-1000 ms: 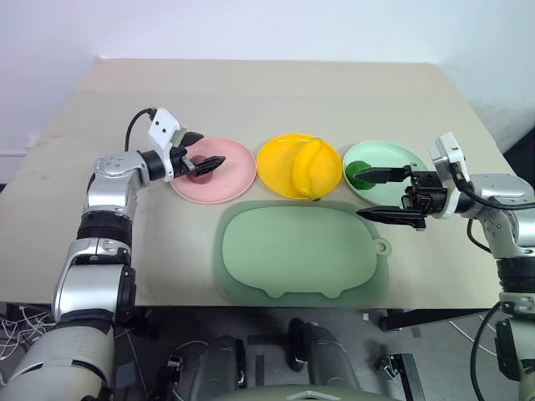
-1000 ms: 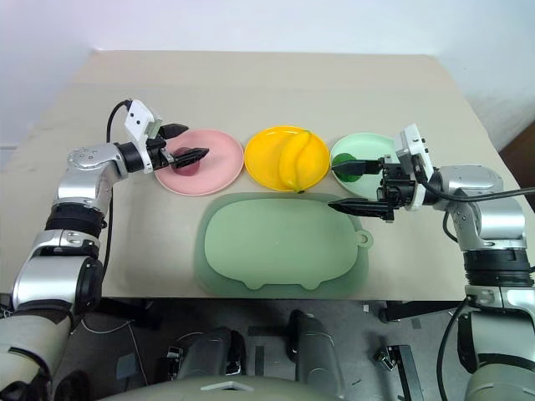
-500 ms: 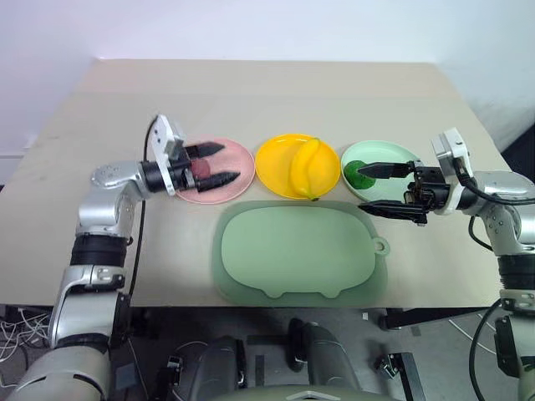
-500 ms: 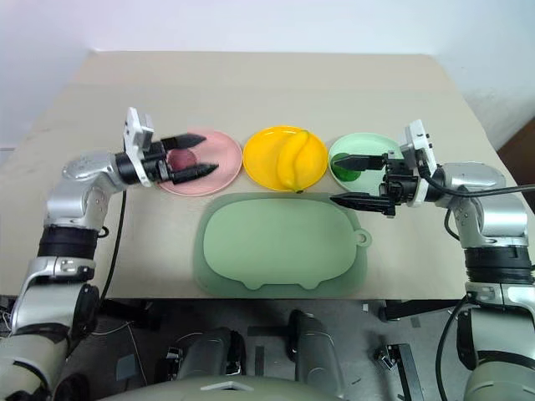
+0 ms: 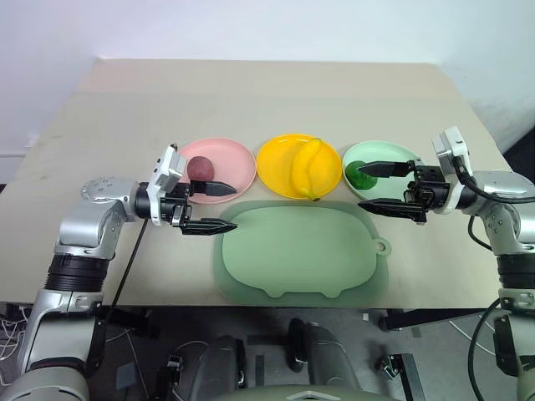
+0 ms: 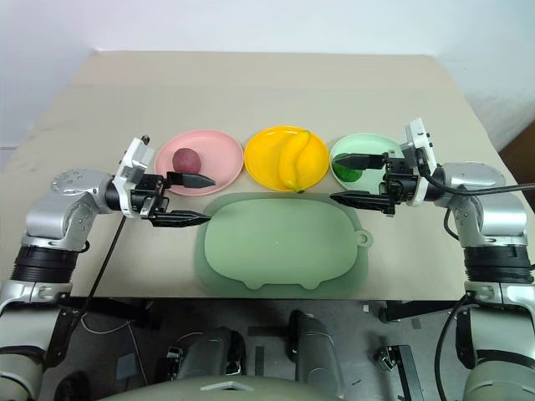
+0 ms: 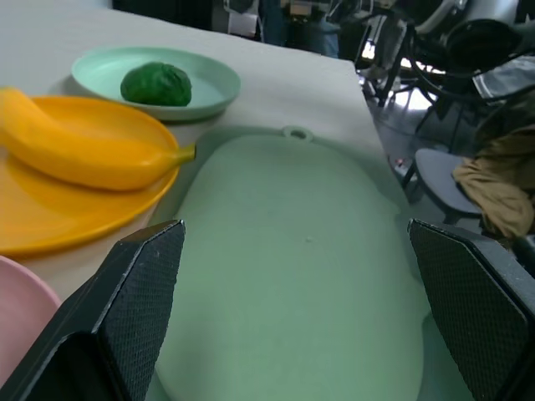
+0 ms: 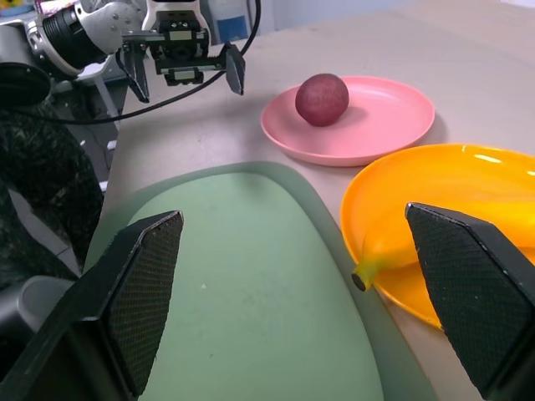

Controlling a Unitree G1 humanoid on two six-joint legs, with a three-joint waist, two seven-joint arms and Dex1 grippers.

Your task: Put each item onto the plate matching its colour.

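With each toy food laid on its matching plate, both claws, left claw and right claw, are held open and empty, the sorting judged complete.

The bare green mat lies open between both spread claws; three loaded plates border its far edge.

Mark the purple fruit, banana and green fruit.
purple fruit (image 5: 199, 168): left eye view, its top.
banana (image 5: 308, 170): left eye view, mid body.
green fruit (image 7: 156, 84): left wrist view, its centre.
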